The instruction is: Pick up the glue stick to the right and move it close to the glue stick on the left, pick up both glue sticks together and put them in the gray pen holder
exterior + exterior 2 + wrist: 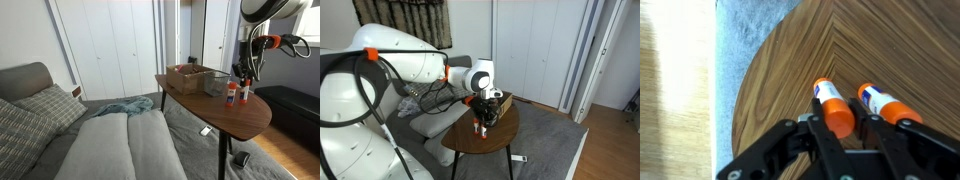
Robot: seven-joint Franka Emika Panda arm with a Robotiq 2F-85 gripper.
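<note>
We see the claw (pixel 844 130) low over a round wooden table (pixel 780 80), coming in from the bottom of the wrist view. Its two dark fingers (pixel 818 132) stand partly open, one on each side of the orange cap of the first stick (pixel 828 98). They press on this cap and hold it. The second stick (pixel 880 100) stands just beside the first one, outside the fingers, and the two look almost touching. Both have a white body with an orange end toward the camera. In an exterior view the sticks (pixel 231 95) stand upright on the table (pixel 200 112), near its edge and directly under the claw (pixel 244 76). The gray cup (pixel 216 84) stands just beside them, farther from that edge, and a brown box (pixel 188 78) is behind the cup. The sticks are not in the cup. In an exterior view from the robot's side, the claw (pixel 483 118) reaches down to a stick (pixel 482 128) on the table (pixel 470 142), and the arm hides much of the rest. A gray sofa (pixel 110 140) stands next to the table.
</note>
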